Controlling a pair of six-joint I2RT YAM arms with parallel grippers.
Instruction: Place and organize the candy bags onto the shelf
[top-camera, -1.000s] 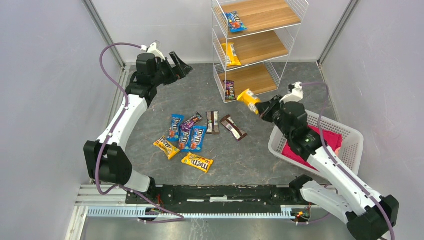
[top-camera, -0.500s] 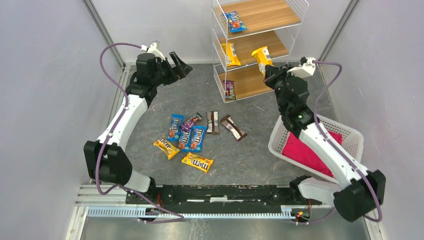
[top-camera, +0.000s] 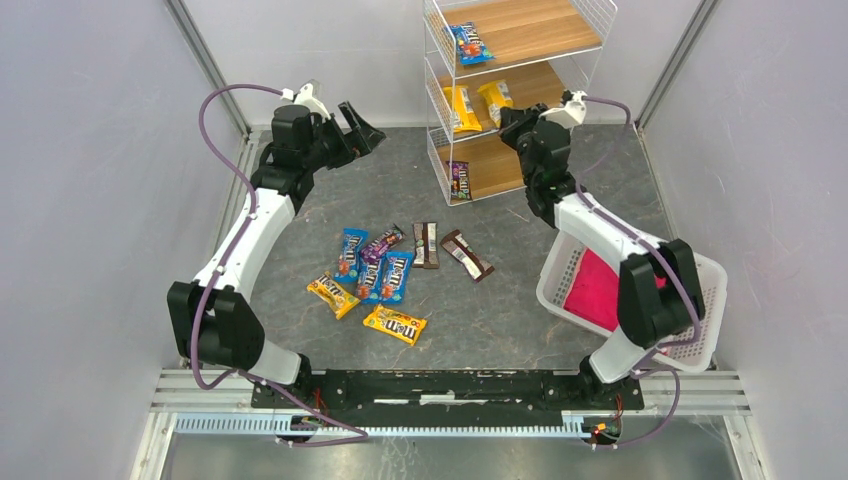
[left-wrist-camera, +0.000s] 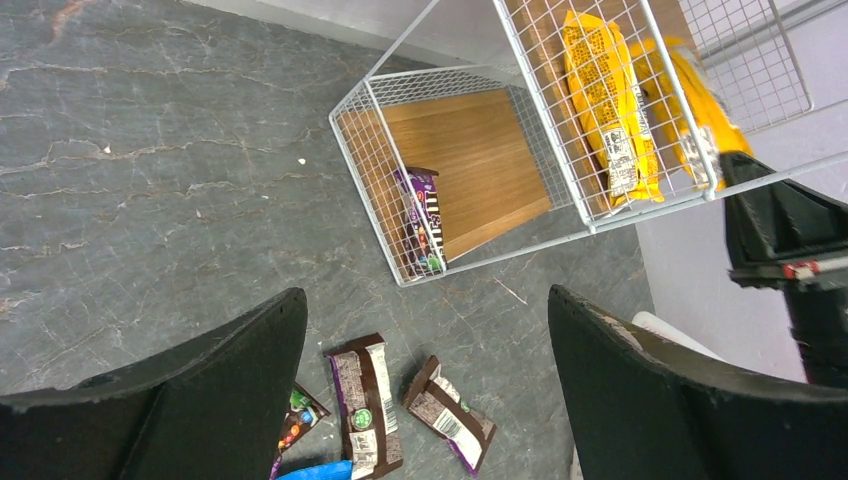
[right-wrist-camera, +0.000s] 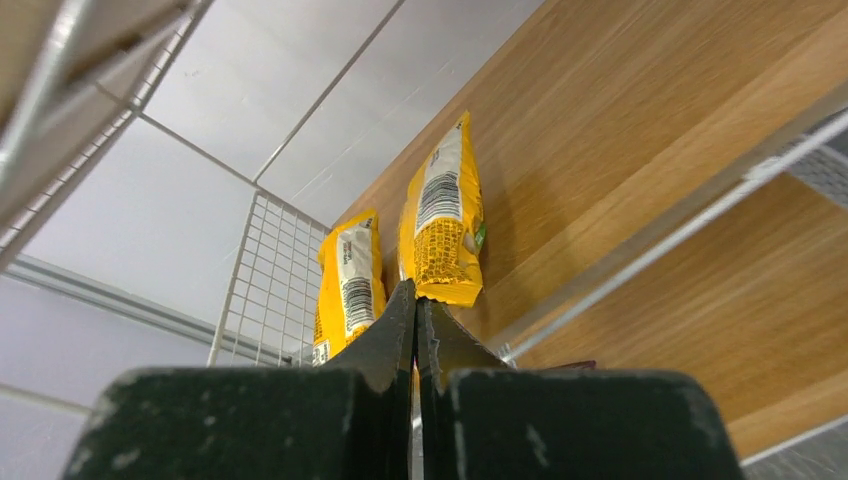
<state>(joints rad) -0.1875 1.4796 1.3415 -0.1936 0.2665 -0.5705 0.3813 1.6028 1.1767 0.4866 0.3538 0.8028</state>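
The shelf (top-camera: 520, 60) stands at the back. A blue candy bag (top-camera: 468, 43) lies on its top tier, a yellow one (top-camera: 461, 108) on the middle tier and a purple one (top-camera: 459, 180) on the bottom tier. My right gripper (top-camera: 507, 116) reaches into the middle tier, shut on the lower edge of a second yellow bag (right-wrist-camera: 442, 230), which sits beside the first (right-wrist-camera: 348, 275). My left gripper (left-wrist-camera: 425, 310) is open and empty, high at the back left. Several bags (top-camera: 380, 275) lie on the floor, two brown ones (left-wrist-camera: 365, 405) below the left gripper.
A white lattice basket (top-camera: 690, 290) with a pink cloth (top-camera: 600, 295) stands at the right, beside my right arm. The shelf's wire side (right-wrist-camera: 270, 260) is close to the left of the right gripper. Grey walls enclose the floor on three sides.
My right arm has lifted the yellow bag from near the bottom tier and swung it toward the back into the middle tier, beside the other yellow bag. The left arm has not moved.
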